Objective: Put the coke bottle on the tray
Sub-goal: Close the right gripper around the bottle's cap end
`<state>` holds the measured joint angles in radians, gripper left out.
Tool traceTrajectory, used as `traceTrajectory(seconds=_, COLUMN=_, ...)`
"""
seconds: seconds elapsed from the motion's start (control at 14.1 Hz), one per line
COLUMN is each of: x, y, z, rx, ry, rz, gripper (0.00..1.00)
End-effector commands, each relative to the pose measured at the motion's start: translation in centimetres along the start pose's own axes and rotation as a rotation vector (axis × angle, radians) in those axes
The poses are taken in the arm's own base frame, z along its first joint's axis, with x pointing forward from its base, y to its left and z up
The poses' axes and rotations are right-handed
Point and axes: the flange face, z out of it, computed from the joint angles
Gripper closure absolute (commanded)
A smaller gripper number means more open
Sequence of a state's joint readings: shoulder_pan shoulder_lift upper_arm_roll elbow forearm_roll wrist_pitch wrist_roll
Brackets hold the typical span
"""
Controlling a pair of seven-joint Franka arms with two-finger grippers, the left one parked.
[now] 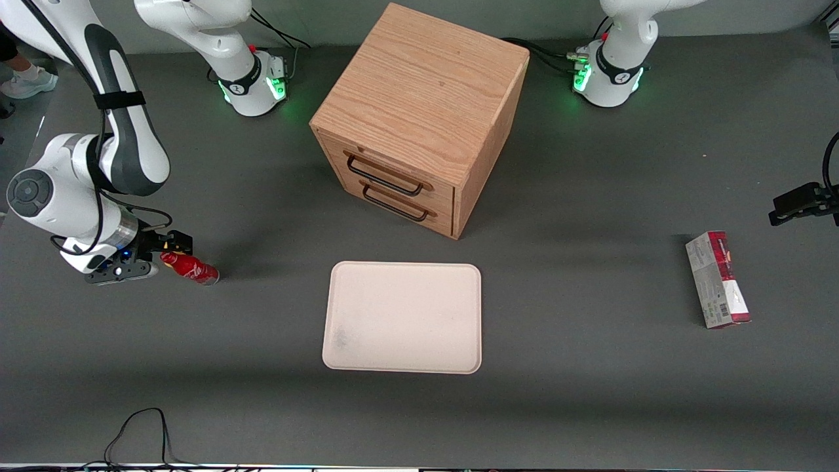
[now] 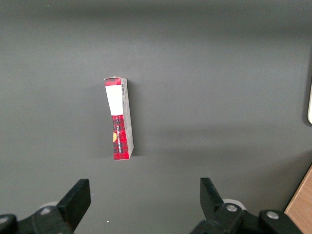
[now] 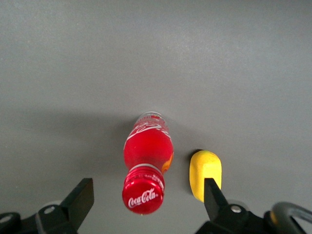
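A dark grey matte table (image 1: 590, 406) fills nearly everything, evenly lit from above with soft, blurred shadows. An oak two-drawer cabinet (image 1: 419, 98) stands at the middle toward the far edge, its dark wire handles facing the near side. A black cable (image 1: 141, 432) loops over the near edge.
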<state>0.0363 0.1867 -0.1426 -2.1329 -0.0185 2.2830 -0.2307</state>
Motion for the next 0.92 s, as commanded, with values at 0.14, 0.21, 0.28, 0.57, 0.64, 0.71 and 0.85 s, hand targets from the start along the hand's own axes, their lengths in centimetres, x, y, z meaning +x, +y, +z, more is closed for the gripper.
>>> traceTrajectory(seconds=0.14, x=0.72, y=-0.01, z=0.57, rx=0.001, ry=0.008, rz=-0.004, gripper=0.16)
traceTrajectory(seconds=0.21, x=0.77, y=-0.08, z=0.43, rx=0.001, ry=0.010, rz=-0.005, gripper=0.33)
traceTrajectory(seconds=0.28, x=0.90, y=-0.23, z=0.30, rx=0.000, ry=0.013, rz=-0.008, gripper=0.47)
traceTrajectory(seconds=0.57, x=0.96, y=-0.30, z=0.23, rx=0.000, ry=0.014, rz=-0.010, gripper=0.84)
traceTrajectory(seconds=0.64, x=1.01, y=-0.29, z=0.16, rx=0.000, ry=0.016, rz=-0.010, gripper=0.92)
traceTrajectory(seconds=0.71, x=1.12, y=-0.26, z=-0.02, rx=-0.001, ry=0.019, rz=-0.010, gripper=1.00)
traceTrajectory(seconds=0.85, x=1.16, y=-0.24, z=-0.29, rx=-0.001, ry=0.020, rz=-0.011, gripper=1.00)
